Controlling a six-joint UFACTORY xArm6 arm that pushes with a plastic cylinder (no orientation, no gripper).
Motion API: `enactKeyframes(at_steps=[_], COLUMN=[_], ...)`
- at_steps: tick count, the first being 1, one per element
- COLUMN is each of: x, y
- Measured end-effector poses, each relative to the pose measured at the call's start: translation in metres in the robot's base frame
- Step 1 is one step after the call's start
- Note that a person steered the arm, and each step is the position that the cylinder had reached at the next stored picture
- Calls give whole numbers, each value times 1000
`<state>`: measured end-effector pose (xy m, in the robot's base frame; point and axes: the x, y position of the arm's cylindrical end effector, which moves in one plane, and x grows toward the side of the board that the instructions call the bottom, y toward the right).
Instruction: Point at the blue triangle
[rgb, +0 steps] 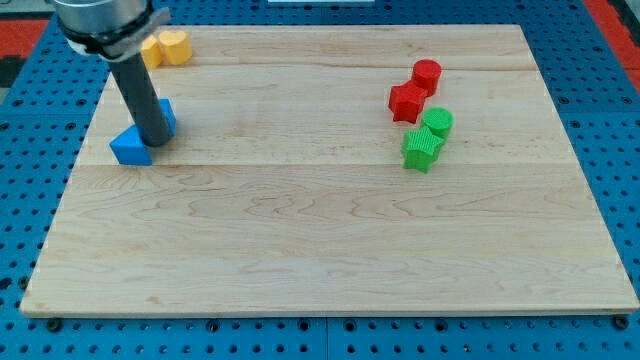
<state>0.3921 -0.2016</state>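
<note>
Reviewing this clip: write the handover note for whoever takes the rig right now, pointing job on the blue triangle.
My tip is down at the board's left, right against the blue triangle, with a second blue block just behind the rod.
Yellow blocks sit at top left; red blocks and green blocks at the view's right, untouched.
Pointing looks done; only holding position is left.

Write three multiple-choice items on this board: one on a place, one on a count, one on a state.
1. Where do the yellow blocks lie?
A. view's top left
B. view's bottom right
C. centre

2. How many green blocks are there?
A. one
B. two
C. four

3. My tip is
A. beside the red blocks
B. far from every block
C. at the blue blocks

Key: 1 A, they sit by the top-left corner; 2 B, a pair at the view's right; 3 C, the rod ends against them.
</note>
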Motion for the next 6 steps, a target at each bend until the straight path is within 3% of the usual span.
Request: enactKeyframes(at_steps=[2, 3, 4, 5, 6], x=[-84, -19, 56, 44, 7], y=[5, 44, 28, -24, -31])
